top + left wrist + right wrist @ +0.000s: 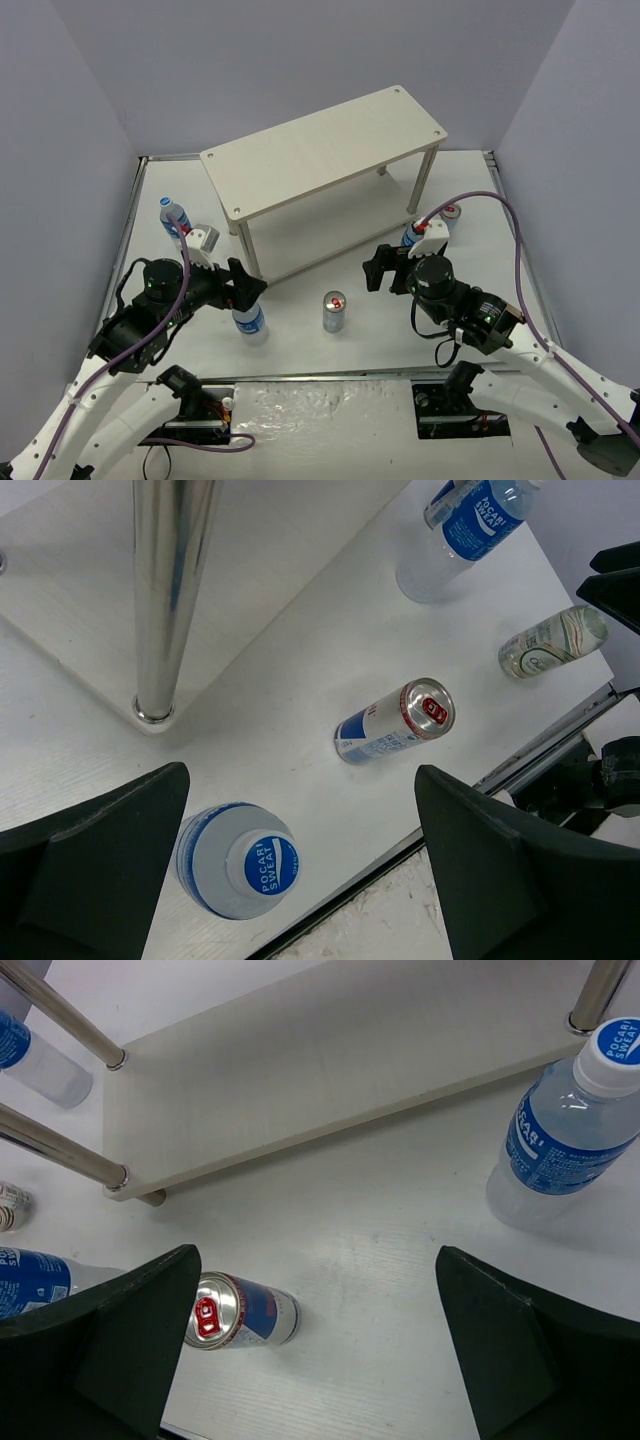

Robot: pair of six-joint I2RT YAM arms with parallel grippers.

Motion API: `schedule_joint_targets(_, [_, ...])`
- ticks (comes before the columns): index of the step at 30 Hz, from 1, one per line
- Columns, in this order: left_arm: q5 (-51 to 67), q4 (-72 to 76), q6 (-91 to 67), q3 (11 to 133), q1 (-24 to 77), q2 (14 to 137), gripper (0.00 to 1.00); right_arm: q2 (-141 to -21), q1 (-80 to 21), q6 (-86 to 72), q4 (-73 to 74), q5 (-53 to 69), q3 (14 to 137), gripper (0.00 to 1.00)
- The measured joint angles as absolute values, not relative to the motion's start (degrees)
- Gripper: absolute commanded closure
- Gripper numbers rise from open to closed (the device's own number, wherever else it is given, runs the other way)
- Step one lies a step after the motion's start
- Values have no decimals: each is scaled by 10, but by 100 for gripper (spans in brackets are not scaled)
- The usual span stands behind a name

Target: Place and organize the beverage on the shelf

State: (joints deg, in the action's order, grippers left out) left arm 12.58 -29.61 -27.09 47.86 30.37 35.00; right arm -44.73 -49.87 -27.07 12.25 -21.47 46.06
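Left pincer (302,800) is gaping, gripping nothing, a capped bottle (240,860) of clear liquid standing beneath its gap. Right pincer (318,1280) is gaping empty, one finger (100,1350) hiding part of another bottle (40,1278)

Silver can (333,314), red-topped; shelf (320,150) seemingly whitish.

Both arms low, left claw (300,780) and right claw (318,1255) wide open

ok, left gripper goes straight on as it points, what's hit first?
Probably the white cap of the upright bottle between the open jaws of the left gripper. Depth is unclear, so it could miss and reach table.
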Motion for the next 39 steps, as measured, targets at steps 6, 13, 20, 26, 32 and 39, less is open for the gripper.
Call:
schedule_joint_targets(6, [140, -298, -272, 481, 304, 345, 6, -447, -500, -244, 102, -146, 460, 0])
schedule_joint_targets(13, [125, -296, -271, 494, 304, 324, 6, -445, -537, -208, -7, -91, 438, 1])
schedule_joint_targets(20, [123, -295, -270, 494, 304, 323, 6, -542, -677, -170, -91, -181, 422, 3])
schedule_joint_targets(26, [122, -295, -269, 494, 304, 325, 6, -572, -766, -148, -171, -290, 339, 7])
schedule_joint_targets(32, [123, -292, -268, 494, 304, 325, 6, -575, -765, -142, -260, -360, 278, 8])
schedule_joint_targets(39, [126, -282, -269, 489, 304, 325, 6, -593, -762, -125, -363, -373, 217, 14])
